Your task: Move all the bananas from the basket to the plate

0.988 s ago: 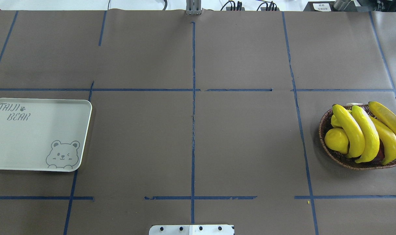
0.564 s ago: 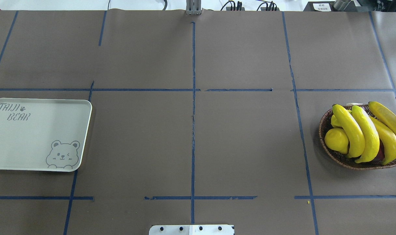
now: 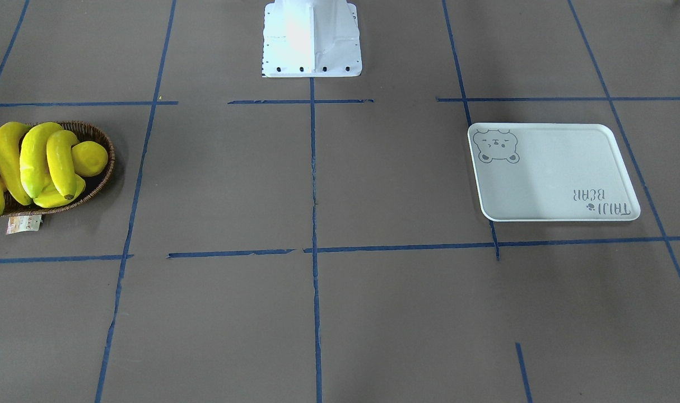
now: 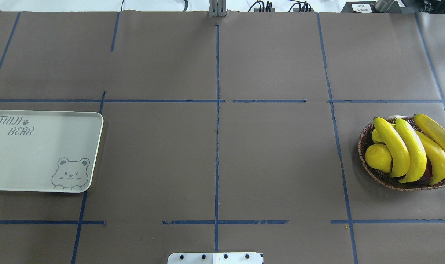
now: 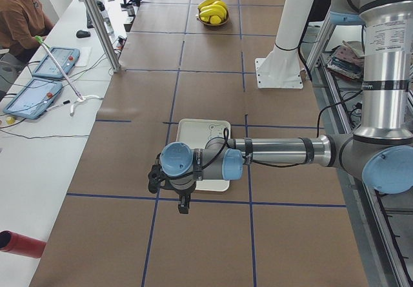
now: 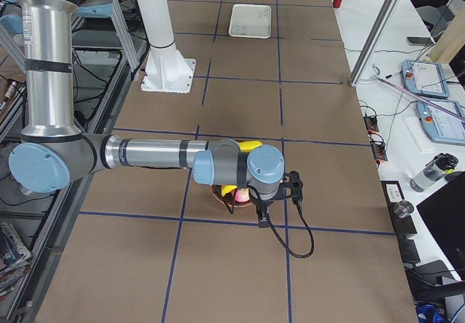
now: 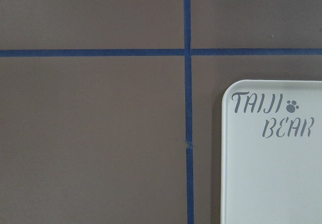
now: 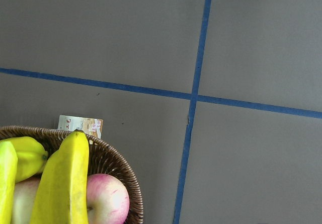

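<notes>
**Inspector:** Firstly, the right gripper (image 6: pixel 261 220): where is it, and how do its jaws stand?

**Technician:** It hangs over the basket (image 4: pixel 391 182) at the right end of the table (image 4: pixel 274 165). It shows only in a side view, so I cannot tell whether the jaws are apart or together. Its wrist camera has the basket low in one corner, so I judge it sits above the rim, not yet centred on the fruit.

**Inspector:** The bananas (image 4: pixel 409 150)?

**Technician:** All four are in the basket, side by side. Their long axes run roughly away from the robot, slightly slanted. None is on the plate (image 4: pixel 43 154). The right arm is plainly the nearer.

**Inspector:** Obstructions?

**Technician:** A lemon (image 4: pixel 378 157) touches the inner banana. An apple (image 8: pixel 108 199) lies partly beneath the bananas. A paper tag (image 8: pixel 80 125) lies just outside the rim. In my judgement, a grip across the top banana's middle avoids all three.

**Inspector:** Further off?

**Technician:** The plate lies at the left end, well apart, with blue tape lines (image 4: pixel 217 146) crossing the table between. The left gripper (image 5: pixel 184 204) hangs near the plate's corner. I cannot tell its jaw state either.
</notes>
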Controlling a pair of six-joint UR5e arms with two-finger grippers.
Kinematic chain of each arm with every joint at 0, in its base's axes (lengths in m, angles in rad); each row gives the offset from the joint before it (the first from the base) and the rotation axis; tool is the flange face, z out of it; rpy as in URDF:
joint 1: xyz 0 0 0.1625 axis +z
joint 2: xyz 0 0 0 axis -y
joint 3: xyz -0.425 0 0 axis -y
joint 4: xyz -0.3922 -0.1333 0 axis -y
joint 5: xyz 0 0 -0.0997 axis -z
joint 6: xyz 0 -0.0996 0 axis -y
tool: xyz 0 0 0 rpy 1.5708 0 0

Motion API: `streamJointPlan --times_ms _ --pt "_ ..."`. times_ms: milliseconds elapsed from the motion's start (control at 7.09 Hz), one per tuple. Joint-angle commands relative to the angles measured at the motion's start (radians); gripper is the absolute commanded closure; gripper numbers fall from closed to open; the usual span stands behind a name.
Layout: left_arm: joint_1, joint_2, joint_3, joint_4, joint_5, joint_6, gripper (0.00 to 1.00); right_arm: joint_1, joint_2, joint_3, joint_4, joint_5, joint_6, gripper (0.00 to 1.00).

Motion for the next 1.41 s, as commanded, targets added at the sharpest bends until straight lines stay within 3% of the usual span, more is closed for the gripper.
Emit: streamJointPlan --times_ms 0,141,423,564,1270 --pt "-0.001 0.001 -0.001 -0.006 0.000 0.000 0.00 -0.078 -0.019 0.008 0.099 0.000 0.071 0.00" --pt "-0.001 0.001 -0.001 -0.006 0.000 -0.001 0.00 -0.131 -0.019 0.008 0.157 -0.001 0.194 0.00" --pt "0.001 0.000 -0.001 -0.006 0.000 -0.001 0.00 -0.223 -0.104 0.017 0.423 -0.012 0.365 0.00" --pt "0.001 0.000 -0.001 -0.008 0.000 -0.001 0.00 -0.263 -0.117 0.019 0.474 -0.018 0.440 0.01" --pt "0.001 0.000 -0.002 -0.008 0.000 -0.001 0.00 -0.370 -0.164 0.046 0.490 -0.050 0.452 0.05"
